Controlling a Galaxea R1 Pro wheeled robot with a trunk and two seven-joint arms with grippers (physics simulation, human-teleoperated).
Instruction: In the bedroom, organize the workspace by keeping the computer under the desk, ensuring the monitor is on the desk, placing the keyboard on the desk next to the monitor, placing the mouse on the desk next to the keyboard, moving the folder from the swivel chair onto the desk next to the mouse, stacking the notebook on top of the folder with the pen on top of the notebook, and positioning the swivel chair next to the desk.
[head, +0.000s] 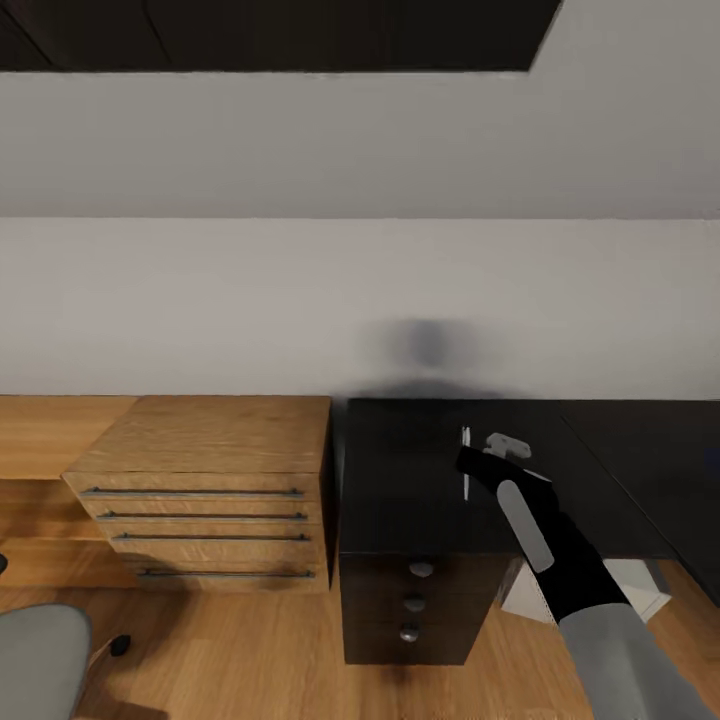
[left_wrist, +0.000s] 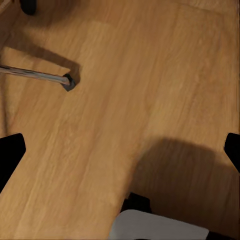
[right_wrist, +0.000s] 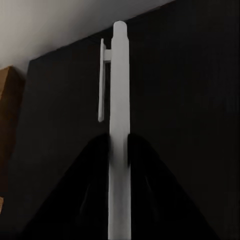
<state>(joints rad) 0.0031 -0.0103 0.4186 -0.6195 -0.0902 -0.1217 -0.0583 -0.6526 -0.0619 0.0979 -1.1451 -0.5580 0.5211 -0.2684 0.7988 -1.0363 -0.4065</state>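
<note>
The right gripper (head: 468, 462) is pinching the thin pale silvery pen (right_wrist: 119, 125) between its two dark fingers (right_wrist: 90, 190), and is holding it above the matte black top of the large L-shaped desk (head: 420, 500), over the end nearest the light wooden low cabinet with long bar handles (head: 200, 490). From the head view the pen (head: 466, 462) is standing roughly upright in the grip, its clip end pointing away from the wrist.

To my eye the step in hand is carrying the pen to its resting place on the notebook. That wants a slow, level approach, lowering until the pen is nearly lying flat before letting go, since a round stick released from height or at a tilt is likely to roll off. I am seeing no notebook or folder on the stretch of desk in view, so the arm may need to travel further along the top first.

The right arm is reaching forward and inward from the lower right, forearm angled up over the dark drawer unit with round silver knobs (head: 412, 600).

The left gripper (left_wrist: 120, 150) is hanging over the light wood plank floor (left_wrist: 125, 75), its dark fingertips (left_wrist: 10, 155) spread wide at the edges of its wrist view and holding nothing. The grey seat of the swivel chair (head: 35, 660) is showing at the lower left, with one metal leg of its star base (left_wrist: 35, 75) on the floor.
</note>
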